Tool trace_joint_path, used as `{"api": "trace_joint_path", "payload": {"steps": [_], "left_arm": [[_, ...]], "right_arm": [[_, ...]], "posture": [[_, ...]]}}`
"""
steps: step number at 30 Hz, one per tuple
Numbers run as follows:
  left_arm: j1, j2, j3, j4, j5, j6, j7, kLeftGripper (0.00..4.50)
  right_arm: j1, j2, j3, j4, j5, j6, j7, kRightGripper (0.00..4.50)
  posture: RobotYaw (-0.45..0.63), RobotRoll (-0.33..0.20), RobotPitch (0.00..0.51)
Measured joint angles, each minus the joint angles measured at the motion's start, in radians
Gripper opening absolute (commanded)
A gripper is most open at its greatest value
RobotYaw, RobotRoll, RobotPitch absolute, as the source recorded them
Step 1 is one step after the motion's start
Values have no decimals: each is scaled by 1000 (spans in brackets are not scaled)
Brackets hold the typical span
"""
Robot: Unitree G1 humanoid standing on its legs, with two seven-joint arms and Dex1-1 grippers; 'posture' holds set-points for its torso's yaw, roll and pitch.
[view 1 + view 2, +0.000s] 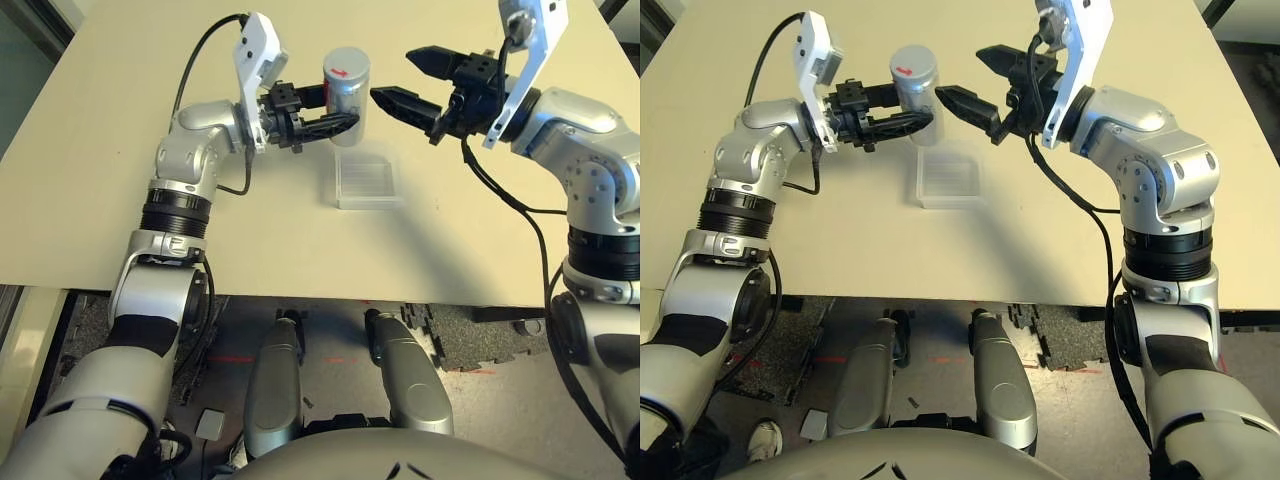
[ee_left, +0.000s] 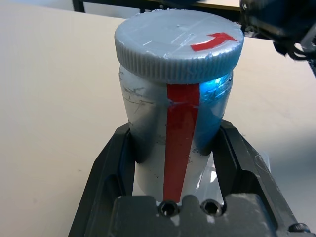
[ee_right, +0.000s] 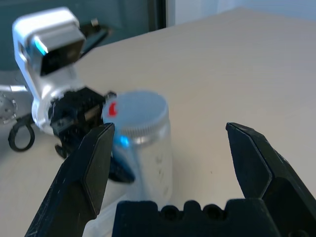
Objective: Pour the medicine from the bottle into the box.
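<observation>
**A:** So where's the bottle (image 1: 346,88) sitting relative to each pincer?

**B:** Left pincer (image 1: 318,120) is clamped around its lower body, holding it upright above the worktop (image 1: 120,150), cap (image 2: 178,42) on. Right pincer (image 1: 420,82) is spread wide, just beside the bottle, not touching.

**A:** And the box (image 1: 367,180)?

**B:** Flat on the worktop, right below the bottle. Both forearms are raised, pincers pointing at each other.

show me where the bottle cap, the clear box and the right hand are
bottle cap (image 2: 177,42), left wrist view, its flat top.
clear box (image 1: 367,179), left eye view, ridged bottom.
right hand (image 1: 410,80), left eye view, between its open fingertips.
</observation>
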State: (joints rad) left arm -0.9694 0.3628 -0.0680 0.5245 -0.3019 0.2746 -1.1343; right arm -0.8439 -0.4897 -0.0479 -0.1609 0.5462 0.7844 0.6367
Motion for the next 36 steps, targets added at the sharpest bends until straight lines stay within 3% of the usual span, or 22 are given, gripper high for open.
{"api": "trace_joint_path", "payload": {"steps": [17, 32, 36], "left_arm": [[-56, -30, -11, 151, 34, -80, -54, 2442], [-64, -40, -13, 149, 41, -90, -62, 2442], [-61, -40, -13, 137, 41, -90, -62, 2442]], "right_arm": [[-30, 4, 76, 4, -2, 15, 48, 4500], [-44, 33, 116, 32, -99, -1, 38, 4500], [-44, 46, 116, 31, -101, 6, 28, 3510]], "posture": [[-49, 0, 232], [-51, 0, 225], [-51, 0, 226]]}}
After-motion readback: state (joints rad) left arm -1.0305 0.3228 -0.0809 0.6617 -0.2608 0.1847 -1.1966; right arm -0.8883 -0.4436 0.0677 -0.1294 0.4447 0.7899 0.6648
